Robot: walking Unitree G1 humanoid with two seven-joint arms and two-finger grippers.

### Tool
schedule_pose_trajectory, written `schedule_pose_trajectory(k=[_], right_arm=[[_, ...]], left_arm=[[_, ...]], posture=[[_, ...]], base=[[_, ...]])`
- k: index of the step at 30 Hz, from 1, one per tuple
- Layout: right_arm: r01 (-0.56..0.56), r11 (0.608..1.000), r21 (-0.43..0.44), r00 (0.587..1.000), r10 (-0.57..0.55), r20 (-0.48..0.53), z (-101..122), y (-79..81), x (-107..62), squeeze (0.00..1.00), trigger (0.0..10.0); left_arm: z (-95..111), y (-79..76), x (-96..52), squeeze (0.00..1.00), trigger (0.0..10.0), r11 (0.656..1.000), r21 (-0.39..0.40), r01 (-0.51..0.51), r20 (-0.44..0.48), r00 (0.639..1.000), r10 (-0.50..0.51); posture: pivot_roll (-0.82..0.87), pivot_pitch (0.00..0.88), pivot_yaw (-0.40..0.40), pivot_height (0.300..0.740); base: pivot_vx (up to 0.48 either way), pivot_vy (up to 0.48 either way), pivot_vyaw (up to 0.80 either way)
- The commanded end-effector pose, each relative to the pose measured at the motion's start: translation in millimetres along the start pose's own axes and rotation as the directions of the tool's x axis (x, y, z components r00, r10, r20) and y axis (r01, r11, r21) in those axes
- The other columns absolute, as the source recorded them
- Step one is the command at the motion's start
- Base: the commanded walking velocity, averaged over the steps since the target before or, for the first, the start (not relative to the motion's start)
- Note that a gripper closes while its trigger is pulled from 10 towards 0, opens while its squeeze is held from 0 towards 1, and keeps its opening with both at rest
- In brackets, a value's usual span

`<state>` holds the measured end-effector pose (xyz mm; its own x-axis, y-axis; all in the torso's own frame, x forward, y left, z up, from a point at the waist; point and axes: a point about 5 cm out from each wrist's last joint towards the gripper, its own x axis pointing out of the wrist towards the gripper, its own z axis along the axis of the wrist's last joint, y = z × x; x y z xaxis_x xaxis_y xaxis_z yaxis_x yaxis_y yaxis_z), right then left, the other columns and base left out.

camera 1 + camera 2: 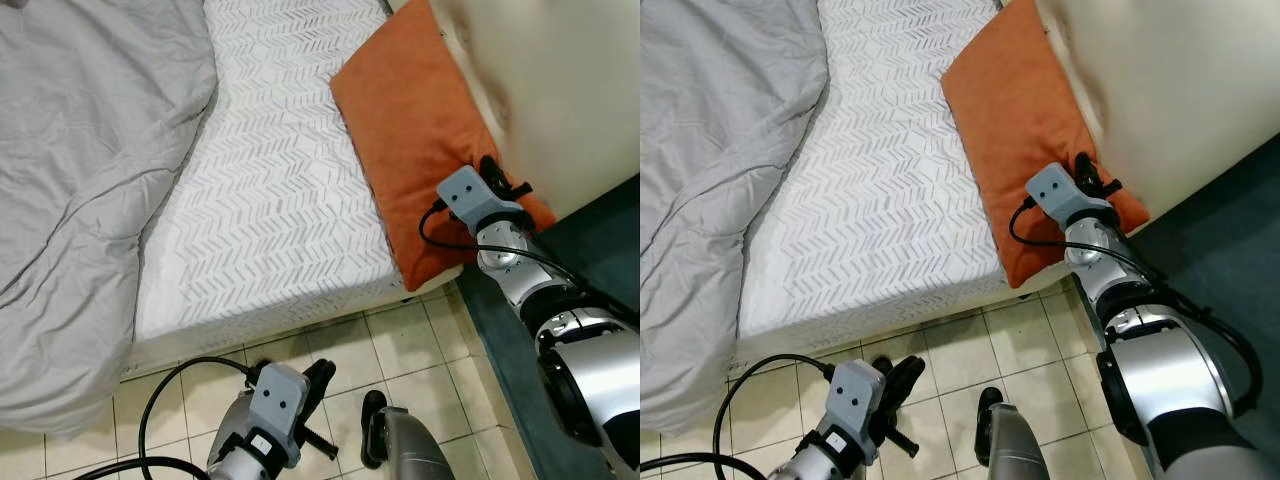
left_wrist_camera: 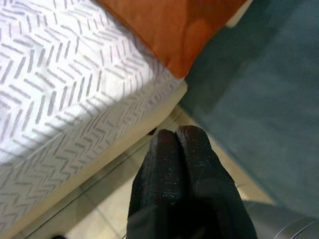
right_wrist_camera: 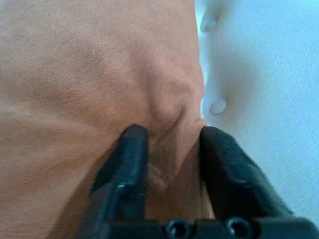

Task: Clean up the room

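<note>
While the left pincer hangs closed, the right pincer pinches the orange pillow

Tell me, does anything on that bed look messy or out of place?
Yes. The grey blanket is bunched up and spills off the bed's edge toward the floor. The orange pillow lies askew, its corner overhanging the mattress, pinched by the right end effector.

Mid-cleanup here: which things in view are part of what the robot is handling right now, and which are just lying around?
In the job:
- orange pillow, leaning against the white headboard
- right gripper, fingers around a fold of the pillow's edge

Just there:
- grey duvet, bunched on the bed
- patterned sheet
- left gripper, shut, low over the tiled floor
</note>
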<state>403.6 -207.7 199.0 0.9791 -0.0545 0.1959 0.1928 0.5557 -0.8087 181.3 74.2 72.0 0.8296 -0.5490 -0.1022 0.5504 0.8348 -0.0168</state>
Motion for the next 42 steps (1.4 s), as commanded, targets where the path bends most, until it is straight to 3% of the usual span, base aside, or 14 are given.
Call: schedule_pose_trajectory(k=[1,9,11,14,17,18,19,21,27,29,31,32,36,42], right_arm=[[0.038,0.999,-0.038,0.999,-0.037,0.034,5,-13.3,5.2,1.0,10.0],[0.11,0.967,-0.231,0.989,-0.084,0.119,10,-34.3,10.3,1.0,10.0],[0.164,0.942,-0.293,0.978,-0.115,0.176,12,-42.9,10.8,1.0,10.0],[0.227,0.936,-0.268,0.959,-0.168,0.228,16,-53.5,11.1,1.0,10.0],[0.266,0.946,-0.185,0.943,-0.216,0.254,18,-60.7,10.1,1.0,10.0],[0.265,0.963,-0.05,0.936,-0.244,0.253,19,-62.8,8.0,1.0,10.0],[0.265,0.963,-0.05,0.936,-0.244,0.253,19,-62.8,8.0,1.0,10.0],[0.279,0.942,0.187,0.902,-0.323,0.286,21,-70.7,0.3,1.0,10.0],[0.292,0.91,0.295,0.852,-0.388,0.351,26,-73.9,-9.9,1.0,10.0],[0.266,0.88,0.393,0.831,-0.416,0.369,31,-72.9,-19.5,1.0,10.0],[0.241,0.846,0.475,0.838,-0.428,0.338,29,-69.8,-28.5,1.0,10.0],[0.241,0.846,0.475,0.838,-0.428,0.338,29,-69.8,-28.5,1.0,10.0],[0.239,0.782,0.575,0.837,-0.467,0.286,27,-72.3,-55.9,1.0,10.0],[0.237,0.768,0.596,0.846,-0.464,0.263,27,-68.8,-86.2,1.0,10.0]], left_arm=[[-10,-3.6,-3.5,0.0,10.0,1.0,0.003,0.005,-0.042,0.999,-0.005],[-7,1.2,2.7,0.0,10.0,1.0,-0.008,-0.02,-0.025,0.999,0.019],[-7,2.6,3.7,0.0,10.0,1.0,0.005,-0.031,-0.018,0.999,0.031],[-7,5.3,3.8,0.0,10.0,0.999,0.017,-0.049,-0.018,0.999,0.049],[-9,9.3,4.6,0.0,10.0,0.998,0.028,-0.061,-0.022,0.998,0.061],[-8,13.9,5.6,0.0,10.0,0.997,0.04,-0.069,-0.023,0.997,0.069],[-8,13.9,5.6,0.0,10.0,0.997,0.04,-0.069,-0.023,0.997,0.069],[-7,25.7,11.4,0.0,10.0,0.993,0.07,-0.091,-0.015,0.996,0.092],[-6,34.4,22.2,0.0,10.0,0.991,0.076,-0.106,-0.002,0.994,0.107],[-6,41.1,32.0,0.0,10.0,0.99,0.082,-0.115,0.007,0.993,0.114],[-6,48.0,41.1,0.0,10.0,0.989,0.087,-0.123,0.018,0.992,0.122],[-6,48.0,41.1,0.0,10.0,0.989,0.087,-0.123,0.018,0.992,0.122],[0,60.1,51.4,0.0,10.0,0.984,0.096,-0.149,0.049,0.988,0.145],[1,74.1,58.6,0.0,10.0,0.977,0.091,-0.192,0.055,0.981,0.187]], posture=[[0.18,0.483,-0.046,0.74],[0.17,0.473,-0.048,0.74],[0.16,0.459,-0.055,0.74],[0.16,0.444,-0.056,0.74],[0.15,0.416,-0.062,0.74],[0.13,0.378,-0.064,0.74],[0.13,0.378,-0.064,0.74],[0.11,0.327,-0.059,0.74],[0.07,0.255,-0.052,0.74],[0.03,0.188,-0.049,0.74],[0.02,0.151,-0.044,0.74],[0.02,0.151,-0.044,0.74],[0.0,0.1,-0.034,0.74],[-0.03,0.035,-0.018,0.74]], base=[[0.0,0.0,0.0],[0.0,0.0,0.0],[0.0,0.0,0.0],[0.0,0.0,0.0],[0.0,0.0,0.0],[0.0,0.0,0.0],[0.0,0.0,0.0],[0.0,0.0,0.0],[0.0,0.0,0.0],[0.0,0.0,0.0],[0.0,0.0,0.0],[0.0,0.0,0.0],[0.0,0.0,0.0],[0.0,0.0,0.0]])
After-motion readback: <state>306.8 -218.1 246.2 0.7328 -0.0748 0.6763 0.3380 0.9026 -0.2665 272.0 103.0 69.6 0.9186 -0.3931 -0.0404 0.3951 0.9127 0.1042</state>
